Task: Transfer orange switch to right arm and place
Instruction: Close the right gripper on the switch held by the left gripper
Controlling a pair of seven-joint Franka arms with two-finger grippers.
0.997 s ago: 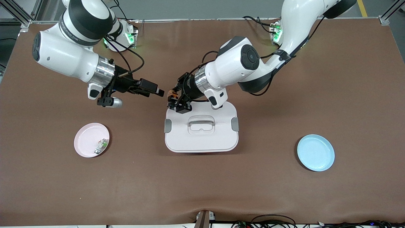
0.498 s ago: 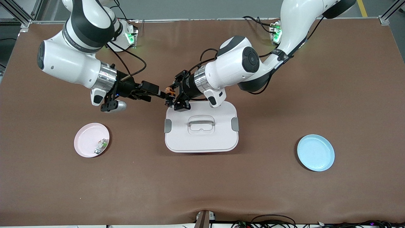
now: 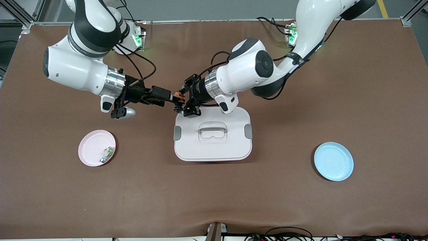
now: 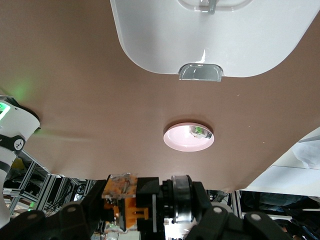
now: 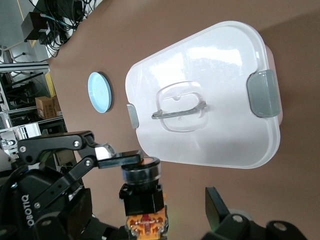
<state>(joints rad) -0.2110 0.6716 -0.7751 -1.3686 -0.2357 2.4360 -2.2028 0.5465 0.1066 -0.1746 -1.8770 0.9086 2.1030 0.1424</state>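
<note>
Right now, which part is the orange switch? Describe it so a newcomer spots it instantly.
Find the white lidded box mid-table. Over its corner toward the arms' bases, the left gripper is shut on the orange switch, a tiny black-and-orange cylinder. The only other small part, green-and-white, lies on the pink plate.

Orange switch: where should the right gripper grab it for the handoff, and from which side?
Probably the middle, between its two ends. The left gripper is shut on the orange switch end to end, at its orange base and its round black collar, leaving the middle clear over the table by the white lidded box. The right gripper, open, already straddles that middle from the right arm's side; close there, clear of the left fingers.
</note>
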